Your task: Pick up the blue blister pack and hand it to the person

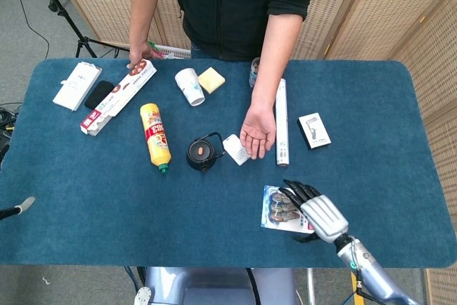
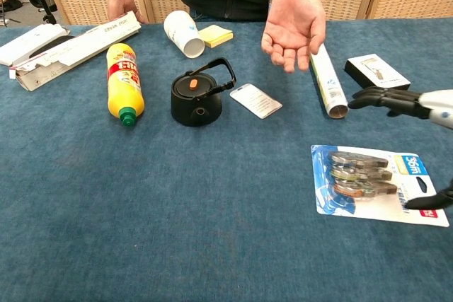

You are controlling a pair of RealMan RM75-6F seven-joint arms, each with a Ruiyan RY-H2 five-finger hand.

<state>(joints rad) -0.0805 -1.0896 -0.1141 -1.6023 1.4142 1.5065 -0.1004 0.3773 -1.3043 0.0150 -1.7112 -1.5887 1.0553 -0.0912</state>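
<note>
The blue blister pack [image 1: 280, 208] [image 2: 368, 184] lies flat on the blue table near its front edge, right of centre. My right hand [image 1: 314, 211] [image 2: 417, 104] hovers over the pack's right half, fingers spread and holding nothing. The person's open palm [image 1: 258, 132] [image 2: 293, 27] waits face up above the table's middle. A small part of my left hand [image 1: 16, 210] shows at the far left edge, too little to tell its state.
A white tube [image 1: 282, 123], a black box [image 1: 313, 130], a white card [image 1: 235, 149], a small black kettle, a yellow bottle [image 1: 155, 136], a paper cup [image 1: 189, 86], sticky notes [image 1: 211, 79] and a long carton [image 1: 118, 96] lie around.
</note>
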